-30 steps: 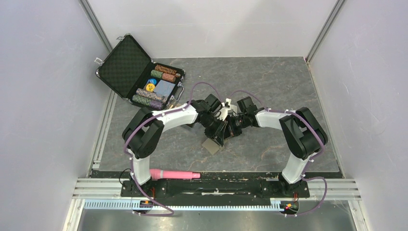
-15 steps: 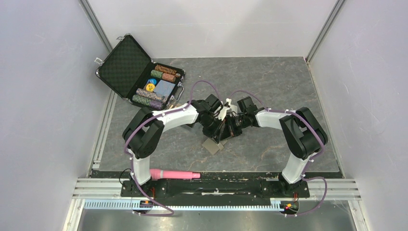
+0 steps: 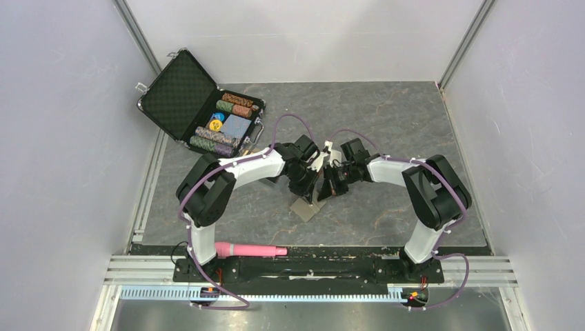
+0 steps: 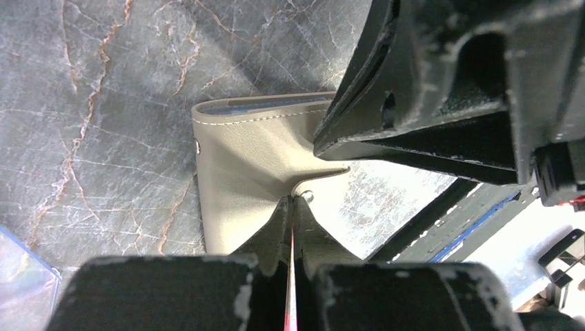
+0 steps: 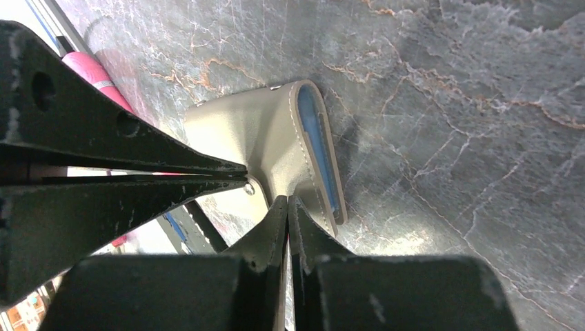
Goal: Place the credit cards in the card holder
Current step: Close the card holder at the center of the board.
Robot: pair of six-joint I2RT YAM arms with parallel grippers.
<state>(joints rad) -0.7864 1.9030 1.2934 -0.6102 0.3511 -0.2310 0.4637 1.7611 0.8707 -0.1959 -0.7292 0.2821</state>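
Grey marbled stone forms the table (image 3: 400, 124), which is closed in by plain pale walls. At 10 o'clock in the top view, an open black hard case (image 3: 176, 93) with a diamond-quilted lid lining and metal edging is set at the table's corner. In its tray, rolls of striped poker chips (image 3: 238, 105) are laid in rows along the far and near sides. A pale blue rectangle (image 3: 236, 126) and a yellow round chip (image 3: 216, 125) are held between them. A pink cylindrical stick (image 3: 250, 249) is laid along the near edge at 7 o'clock, beside the left arm's base.

Just toward 6 o'clock from the table's middle, the small flat taupe folding card holder (image 3: 303, 208) is found under the two meeting wrists. Its outside is seen as smooth, matte, leather-like material, with pale stitching along a rounded edge and a small metal snap on a tab. A light blue lining is shown in the narrow gap along one side. What is kept inside cannot be told.

The left gripper (image 4: 291, 207) is clenched, its black fingers pinched on the taupe cover beside the snap, where the material is drawn up into a ridge. The right gripper (image 5: 287, 203) is likewise clenched, its tips over the card holder's cover, next to the blue lining. In the right wrist view the left fingers are seen entering from 9 o'clock, their tips just beside the snap.
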